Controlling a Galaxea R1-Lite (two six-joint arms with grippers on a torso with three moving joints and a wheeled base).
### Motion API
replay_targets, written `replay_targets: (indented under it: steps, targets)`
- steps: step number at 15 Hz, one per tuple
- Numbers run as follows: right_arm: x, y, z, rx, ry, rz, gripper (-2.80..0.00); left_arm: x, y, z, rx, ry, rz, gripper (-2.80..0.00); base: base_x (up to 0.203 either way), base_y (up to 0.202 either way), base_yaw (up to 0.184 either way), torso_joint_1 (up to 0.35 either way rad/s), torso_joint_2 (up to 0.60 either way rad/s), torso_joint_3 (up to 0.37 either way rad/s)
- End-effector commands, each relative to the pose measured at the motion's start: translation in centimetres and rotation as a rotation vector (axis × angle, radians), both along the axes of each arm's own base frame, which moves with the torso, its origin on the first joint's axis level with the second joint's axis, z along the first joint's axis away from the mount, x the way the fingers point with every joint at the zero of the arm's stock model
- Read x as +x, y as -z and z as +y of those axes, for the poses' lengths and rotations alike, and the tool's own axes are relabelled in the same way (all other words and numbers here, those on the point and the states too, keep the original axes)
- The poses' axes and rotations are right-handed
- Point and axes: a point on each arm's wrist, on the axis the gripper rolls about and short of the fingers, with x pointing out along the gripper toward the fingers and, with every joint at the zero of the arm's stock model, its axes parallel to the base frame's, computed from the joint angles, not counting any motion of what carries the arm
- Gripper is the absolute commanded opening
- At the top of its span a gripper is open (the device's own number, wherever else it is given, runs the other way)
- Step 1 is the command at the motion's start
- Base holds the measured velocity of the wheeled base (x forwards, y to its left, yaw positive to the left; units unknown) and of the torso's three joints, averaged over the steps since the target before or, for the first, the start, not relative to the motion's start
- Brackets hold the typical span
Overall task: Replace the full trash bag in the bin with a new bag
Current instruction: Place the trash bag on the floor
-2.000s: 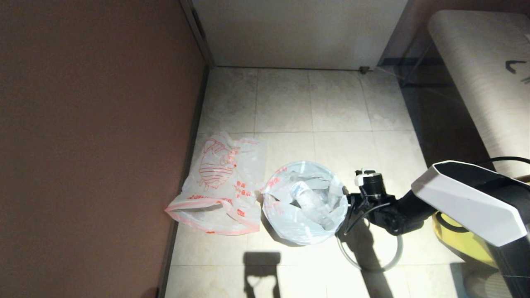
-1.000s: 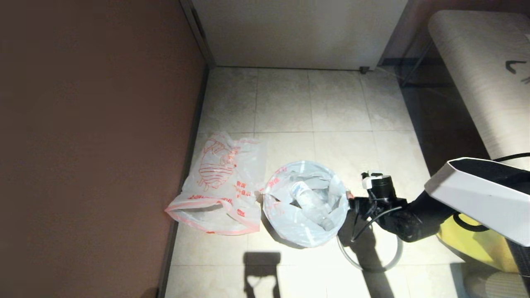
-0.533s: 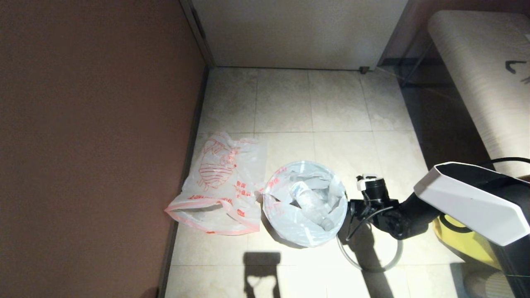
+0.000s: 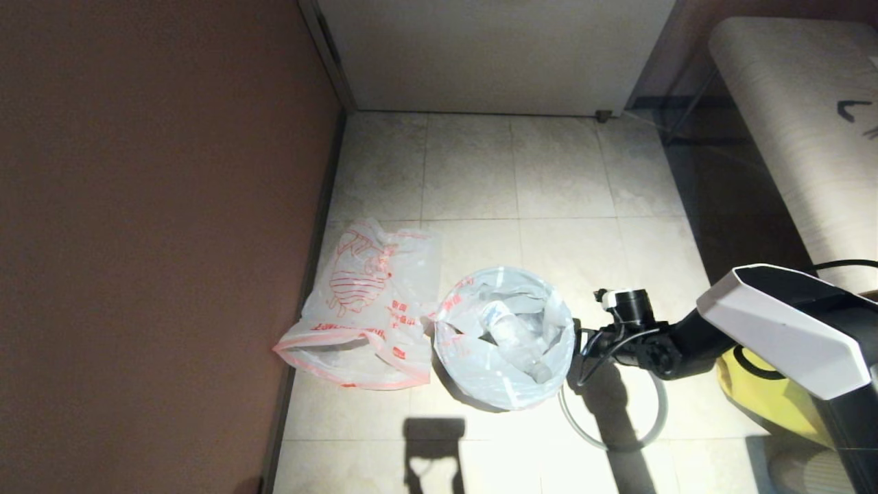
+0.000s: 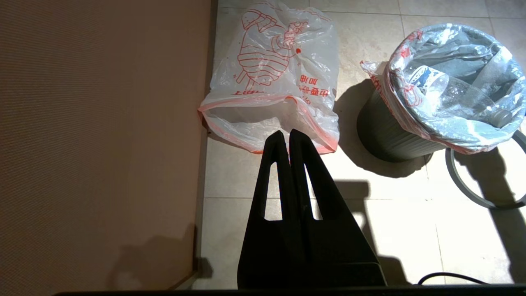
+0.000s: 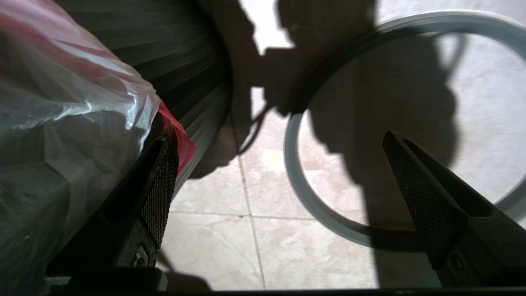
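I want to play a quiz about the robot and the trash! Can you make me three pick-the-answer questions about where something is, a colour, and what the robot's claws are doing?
1. Where does the grey hoop lie?
A. On the bin's rim
B. On the floor beside the bin
C. On the new bag

2. What colour is the drawing on the new bag?
A. Blue
B. Green
C. Red

3. How does the right gripper stand?
A. Open, beside the bin
B. Shut on the hoop
C. Shut on a bottle

Answers:
1. B: the hoop rests flat on the tiles beside the bin, on the right arm's side.
2. C: red lines and characters show on the white plastic.
3. A: its fingers are spread wide, one by the pink-red edge of the full trash bag. The left gripper is shut and empty.
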Motion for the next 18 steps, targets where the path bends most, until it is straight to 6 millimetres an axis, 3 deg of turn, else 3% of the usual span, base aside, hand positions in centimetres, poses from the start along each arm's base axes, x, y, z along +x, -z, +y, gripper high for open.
replay_targets:
  steps: [1,6,14,18]
  targets:
    - [0.6,0.4,-0.7,0.037,-0.031,0.008,0.00,0.0,0.0,0.0,0.000,-0.001,0.000,-2.80,0.000,0.000,0.000,0.000,0.00,0.000]
    - [1.4,0.7,-0.3,-0.043,-0.106,0.014,0.00,0.0,0.0,0.0,0.000,0.000,-0.002,-2.80,0.000,0.000,0.000,0.000,0.00,0.000]
    - [1.1,-1.2,-1.2,0.133,-0.164,0.090,0.00,0.0,0.0,0.0,0.000,-0.001,-0.001,-2.80,0.000,0.000,0.000,0.000,0.00,0.000]
    - [0.8,-0.7,-0.9,0.104,-0.194,0.120,0.00,0.0,0.0,0.0,0.000,0.000,-0.001,-2.80,0.000,0.000,0.000,0.000,0.00,0.000]
